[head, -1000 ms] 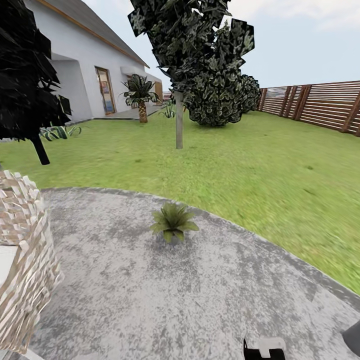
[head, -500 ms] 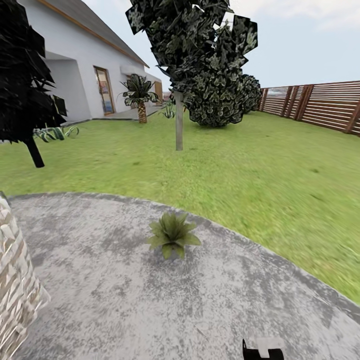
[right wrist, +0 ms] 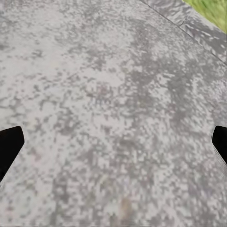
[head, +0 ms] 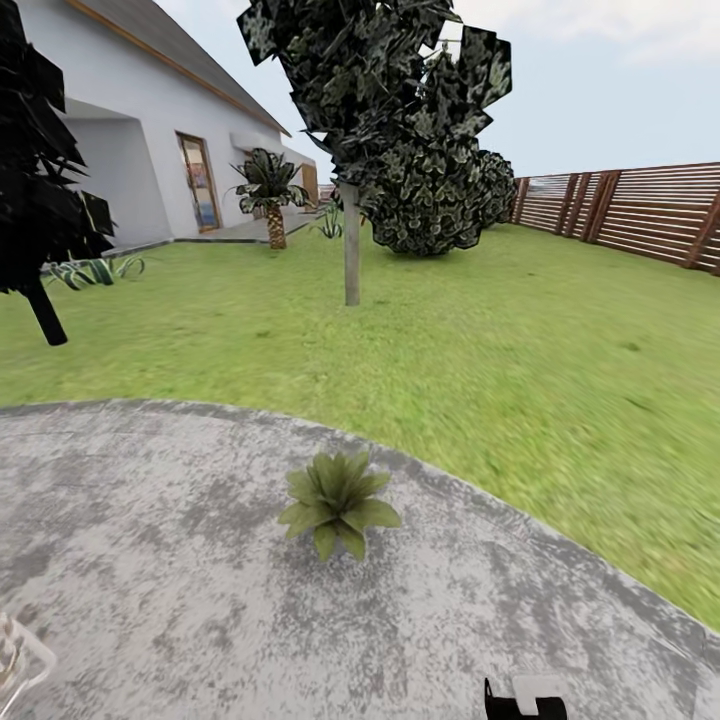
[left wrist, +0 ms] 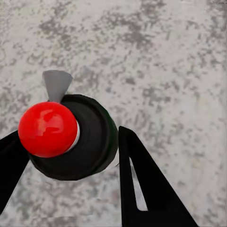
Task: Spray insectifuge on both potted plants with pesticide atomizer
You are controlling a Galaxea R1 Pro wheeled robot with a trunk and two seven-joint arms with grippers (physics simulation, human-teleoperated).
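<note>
One potted plant (head: 338,503), a low rosette of pointed green leaves, sits on the grey paved patio (head: 180,560) of the garden, near the patio's edge with the lawn. In the left wrist view the pesticide atomizer (left wrist: 71,137), a black body with a red ball top and a grey nozzle, sits between two black fingers (left wrist: 142,184). My left gripper (left wrist: 71,146) is shut on it above the paving. My right gripper (right wrist: 113,146) is open, its fingertips (right wrist: 9,146) far apart over bare paving.
Green lawn (head: 520,340) stretches beyond the patio to a brown slat fence (head: 640,210). A thin tree trunk (head: 351,245) and dark bushes stand mid-lawn, with a white house (head: 120,150) at left. A bit of woven chair (head: 15,650) shows at the lower left. A black-and-white robot part (head: 525,697) is at the bottom edge.
The camera has moved: the whole picture has shifted, the woven chair has slid almost out at the left, and the potted plant now shows lower and larger.
</note>
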